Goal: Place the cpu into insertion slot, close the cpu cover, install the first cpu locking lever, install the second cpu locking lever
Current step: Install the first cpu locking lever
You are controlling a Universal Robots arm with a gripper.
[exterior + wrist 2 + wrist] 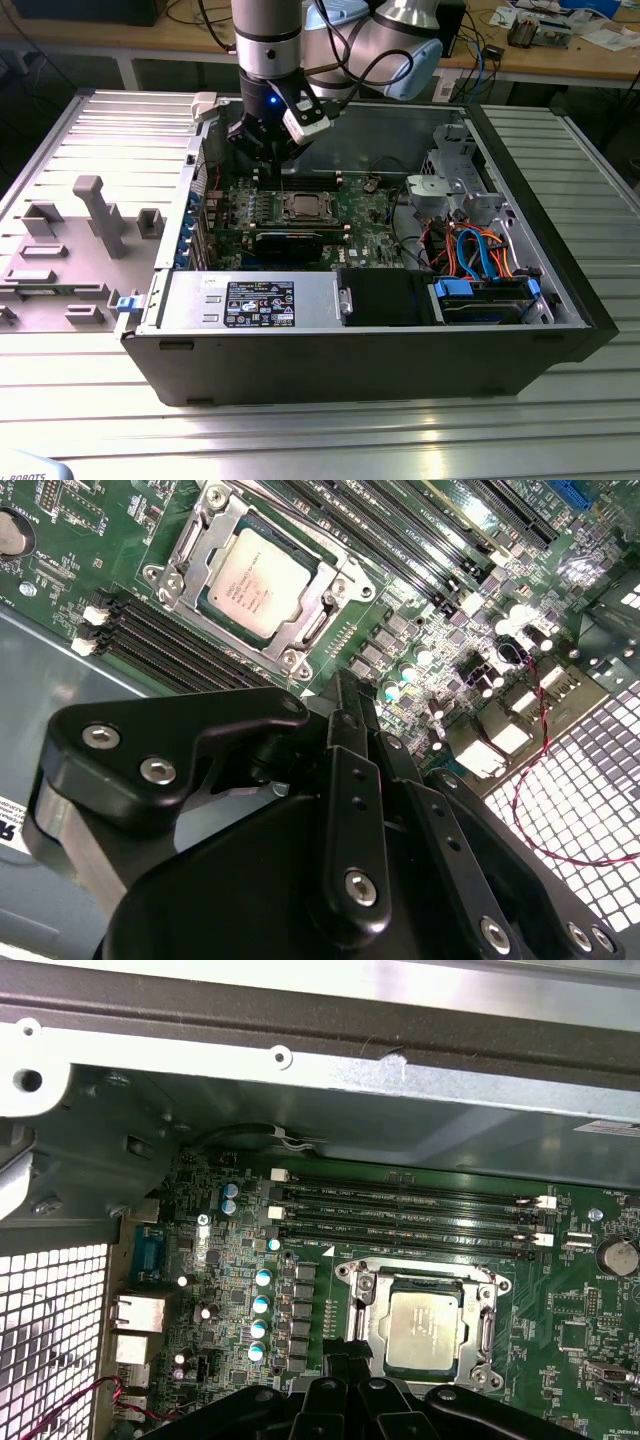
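Observation:
The cpu [303,206] [255,580] [422,1332], a silver-grey square chip, lies flat in the insertion slot [303,214] on the green motherboard. The cpu cover [215,520] [420,1268], a silver frame, lies down around the chip, whose top shows through its window. Thin wire levers run along the frame's sides; whether they are latched I cannot tell. My gripper [262,165] [345,695] [346,1362] hangs over the board just to the exterior view's left of the socket. Its black fingers are shut together with nothing between them, their tips close to the socket's edge.
Long memory slots [400,1222] run beside the socket, toward the case wall [300,1050]. A long black card [288,243], the power supply [250,300] and a drive bay with blue and orange cables [480,250] share the case. A grey fixture [90,215] stands outside it.

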